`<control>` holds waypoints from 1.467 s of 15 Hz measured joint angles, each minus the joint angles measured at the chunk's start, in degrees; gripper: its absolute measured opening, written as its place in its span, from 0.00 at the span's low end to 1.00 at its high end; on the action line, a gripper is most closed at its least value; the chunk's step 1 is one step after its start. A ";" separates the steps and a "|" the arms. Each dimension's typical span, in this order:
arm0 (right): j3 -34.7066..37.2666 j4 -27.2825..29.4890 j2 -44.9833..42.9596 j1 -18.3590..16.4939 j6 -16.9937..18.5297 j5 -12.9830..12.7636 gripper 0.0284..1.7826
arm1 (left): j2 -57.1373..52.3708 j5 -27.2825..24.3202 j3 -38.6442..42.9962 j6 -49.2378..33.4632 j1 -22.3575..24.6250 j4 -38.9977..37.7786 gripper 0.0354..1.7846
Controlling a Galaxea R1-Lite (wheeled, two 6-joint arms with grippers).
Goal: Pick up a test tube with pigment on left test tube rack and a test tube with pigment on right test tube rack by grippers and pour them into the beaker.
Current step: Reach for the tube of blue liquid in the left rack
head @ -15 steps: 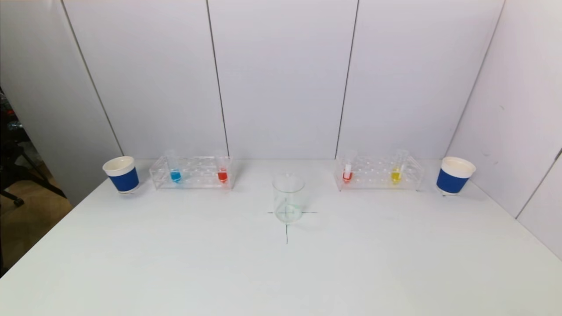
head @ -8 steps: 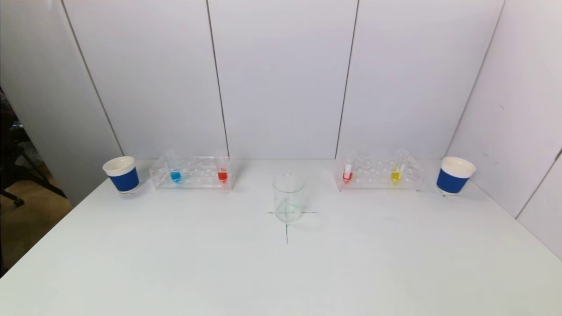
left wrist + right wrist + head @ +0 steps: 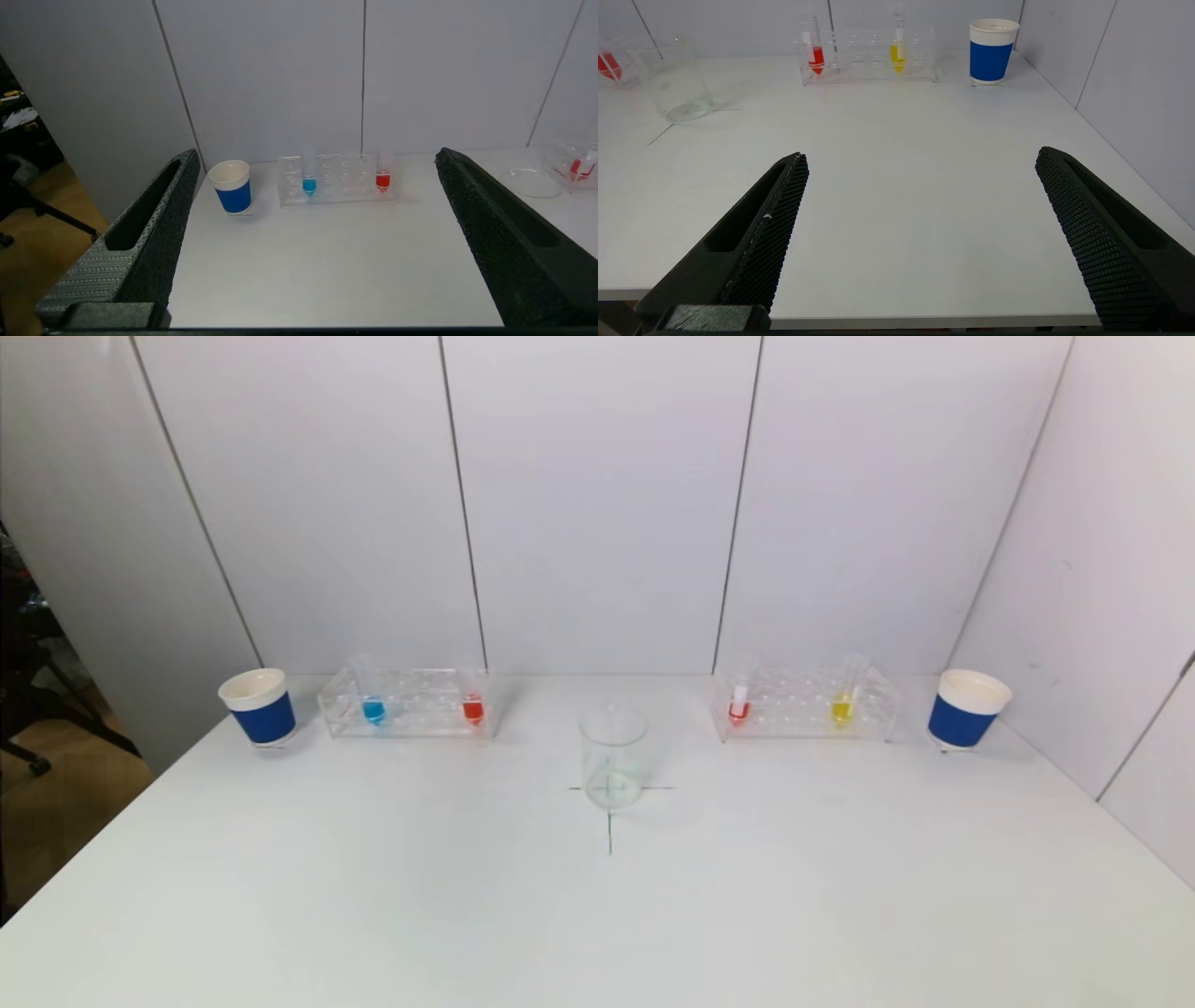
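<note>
Only the left arm has started moving, by the look of it. Far left on the white desk (image 3: pixel 373 896), a blue-banded paper cup (image 3: pixel 258 707); beside it the clear plastic left rack (image 3: pixel 407 703) with a blue-pigment tube (image 3: pixel 372 702) and a red-pigment tube (image 3: pixel 473 700), both seated upright. Left gripper (image 3: pixel 317 161) back at the near desk edge, jaws wide apart, holding nothing. Centre: clear glass beaker (image 3: pixel 612 758) on the pen cross, apparently empty, though hard to be sure through glass. Then the clear right rack (image 3: pixel 807 703), with a red-pigment tube (image 3: pixel 738 700) and a yellow-pigment tube (image 3: pixel 843 700) in place. Right gripper (image 3: pixel 920 156) likewise back, jaws spread, empty. Second blue-banded cup (image 3: pixel 967 709) far right. Both picks and pours still to do. Out of the head view: both arms.
</note>
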 joint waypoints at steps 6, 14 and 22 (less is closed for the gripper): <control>0.00 0.00 0.00 0.00 0.00 -0.02 0.99 | 23.02 -0.09 0.22 -0.07 0.16 -19.91 0.99; 0.00 0.00 0.00 0.00 0.00 0.00 0.99 | 54.44 -3.33 -1.94 -0.30 1.82 -50.01 0.99; 0.00 0.00 0.00 0.00 0.00 0.00 0.99 | 76.69 -4.51 -9.20 -0.41 4.66 -67.56 0.99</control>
